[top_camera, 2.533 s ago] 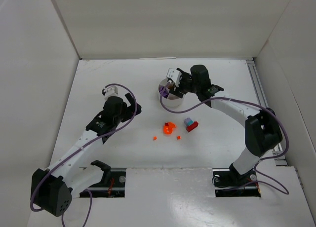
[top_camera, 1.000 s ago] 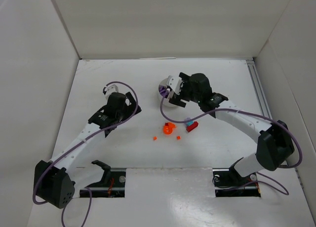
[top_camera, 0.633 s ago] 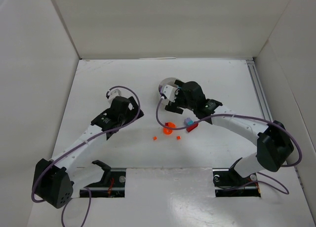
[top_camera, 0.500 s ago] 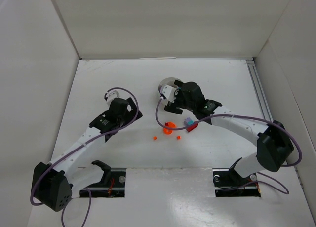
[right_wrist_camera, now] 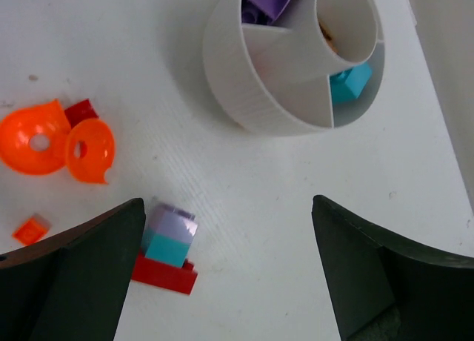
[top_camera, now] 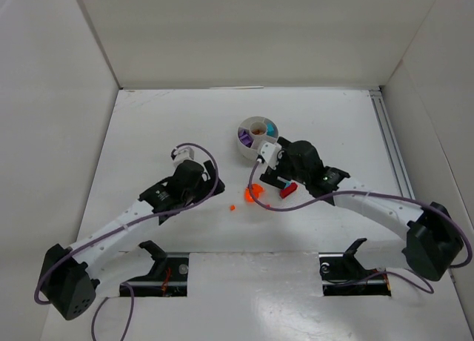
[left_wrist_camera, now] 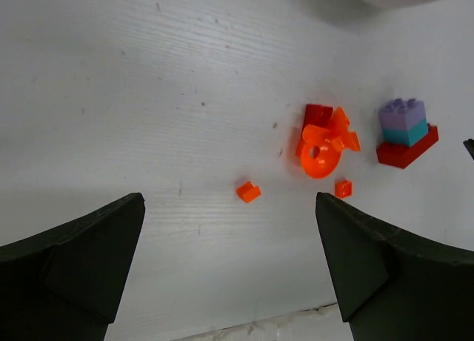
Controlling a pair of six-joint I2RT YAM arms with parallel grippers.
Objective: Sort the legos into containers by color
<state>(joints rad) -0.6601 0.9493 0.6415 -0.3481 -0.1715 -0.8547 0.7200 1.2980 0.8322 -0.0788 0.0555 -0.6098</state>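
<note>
no text, label, brand, number or sign can be read on anything in these views.

A white table [top_camera: 148, 126] fills the scene, boxed in by plain white walls: a far wall [top_camera: 252, 37], a left wall [top_camera: 44, 133] and a right wall [top_camera: 444, 96]. A grey metal rail [top_camera: 398, 159] runs along the table's right edge from far to near. Across the near edge lies a white panel [top_camera: 252, 296] with two rectangular cutouts, left [top_camera: 159, 276] and right [top_camera: 355, 278].
</note>
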